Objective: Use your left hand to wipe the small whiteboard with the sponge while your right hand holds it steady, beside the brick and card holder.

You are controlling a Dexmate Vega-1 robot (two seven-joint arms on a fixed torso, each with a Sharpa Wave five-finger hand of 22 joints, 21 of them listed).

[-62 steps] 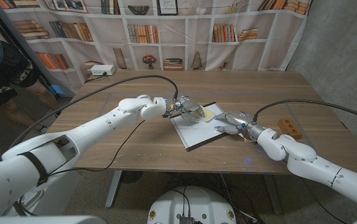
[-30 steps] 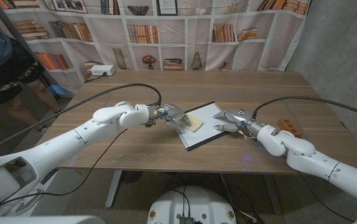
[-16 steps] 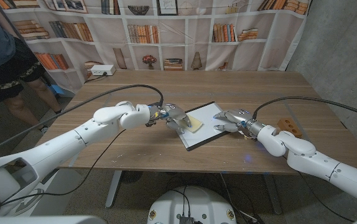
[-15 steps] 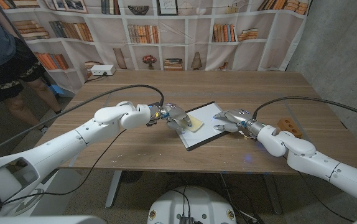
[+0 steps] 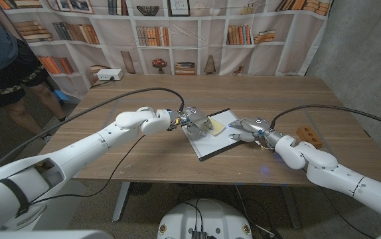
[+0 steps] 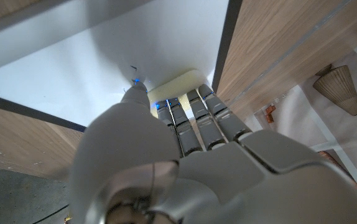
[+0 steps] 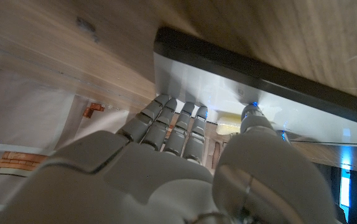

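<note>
The small whiteboard (image 5: 212,142), white with a black frame, lies at the middle of the table (image 5: 144,159). My left hand (image 5: 196,122) holds the yellow sponge (image 5: 216,124) against the board's far part. In the left wrist view the fingers (image 6: 197,118) cover the sponge (image 6: 177,82) on the white surface (image 6: 91,56). My right hand (image 5: 246,129) presses down on the board's right edge. In the right wrist view its fingertips (image 7: 172,109) lie on the whiteboard (image 7: 259,87), with the sponge (image 7: 230,121) beyond them. The orange brick (image 5: 308,135) lies to the right of my right arm.
A person (image 5: 1,53) stands at the table's far left corner. A white power strip (image 5: 107,75) sits on the table's far left edge. Black cables (image 5: 137,89) arch over both arms. A bookshelf backdrop hangs behind the table.
My left hand has slid the sponge a little to the right on the board's far part. The right hand has stayed pressed on the right edge, and the board has not shifted.
</note>
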